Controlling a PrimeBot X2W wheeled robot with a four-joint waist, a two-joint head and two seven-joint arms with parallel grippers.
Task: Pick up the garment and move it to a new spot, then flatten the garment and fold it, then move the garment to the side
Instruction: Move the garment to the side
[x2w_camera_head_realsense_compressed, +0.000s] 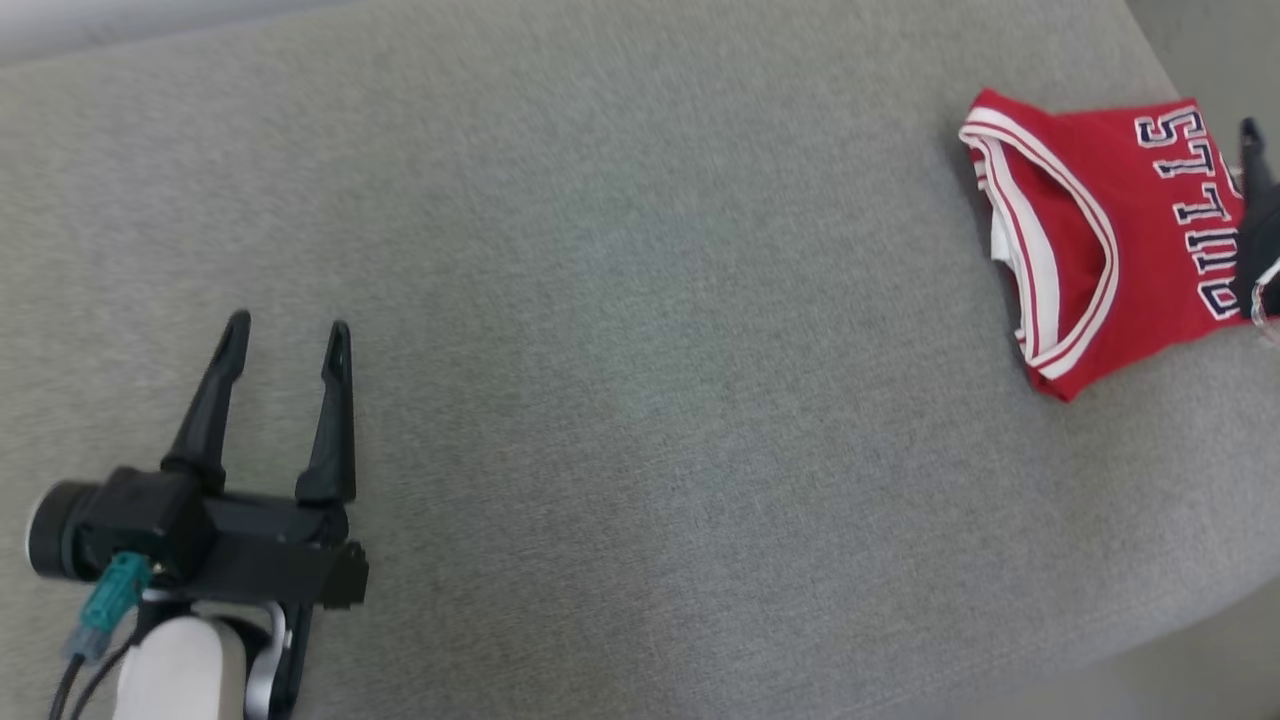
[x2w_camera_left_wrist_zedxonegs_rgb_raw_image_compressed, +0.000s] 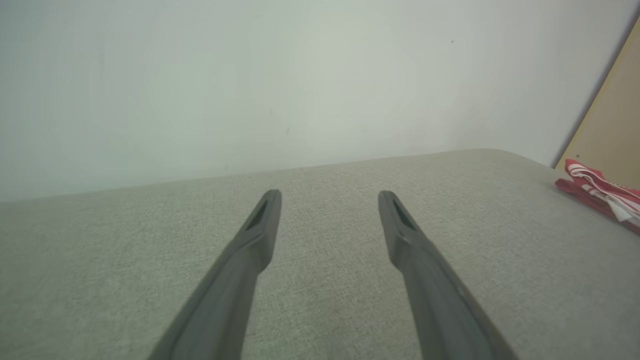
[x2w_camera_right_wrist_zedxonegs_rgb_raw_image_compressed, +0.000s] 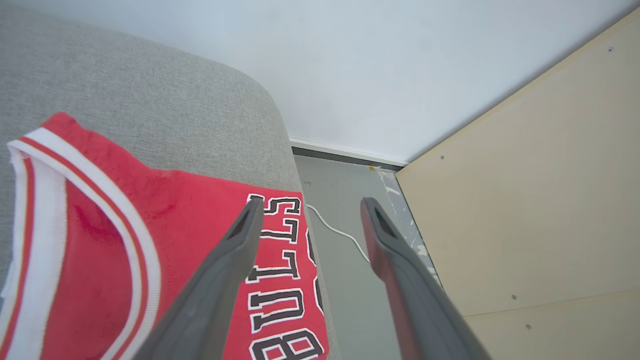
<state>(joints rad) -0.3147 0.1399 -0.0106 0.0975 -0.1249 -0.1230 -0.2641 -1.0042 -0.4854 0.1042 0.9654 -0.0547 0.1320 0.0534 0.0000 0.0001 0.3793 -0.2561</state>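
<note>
The garment (x2w_camera_head_realsense_compressed: 1100, 200) is a red jersey with white trim and dark lettering, lying folded on the grey cushion near its far right edge. In the right wrist view the garment (x2w_camera_right_wrist_zedxonegs_rgb_raw_image_compressed: 190, 240) lies just under my right gripper (x2w_camera_right_wrist_zedxonegs_rgb_raw_image_compressed: 312, 205), which is open with nothing between its fingers; one finger hangs over the lettering, the other past the cushion's edge. A dark finger (x2w_camera_head_realsense_compressed: 1255, 220) of that gripper shows at the head view's right border. My left gripper (x2w_camera_head_realsense_compressed: 288, 325) is open and empty at the lower left, far from the jersey. From the left gripper (x2w_camera_left_wrist_zedxonegs_rgb_raw_image_compressed: 330, 195), the garment (x2w_camera_left_wrist_zedxonegs_rgb_raw_image_compressed: 600, 192) is at the far right.
The grey fabric cushion (x2w_camera_head_realsense_compressed: 640, 350) spreads wide between the grippers. Its rounded right edge drops to a grey floor with a white cable (x2w_camera_right_wrist_zedxonegs_rgb_raw_image_compressed: 335, 230). A pale wooden panel (x2w_camera_right_wrist_zedxonegs_rgb_raw_image_compressed: 525, 200) stands beside that edge. A white wall (x2w_camera_left_wrist_zedxonegs_rgb_raw_image_compressed: 300, 75) runs behind the cushion.
</note>
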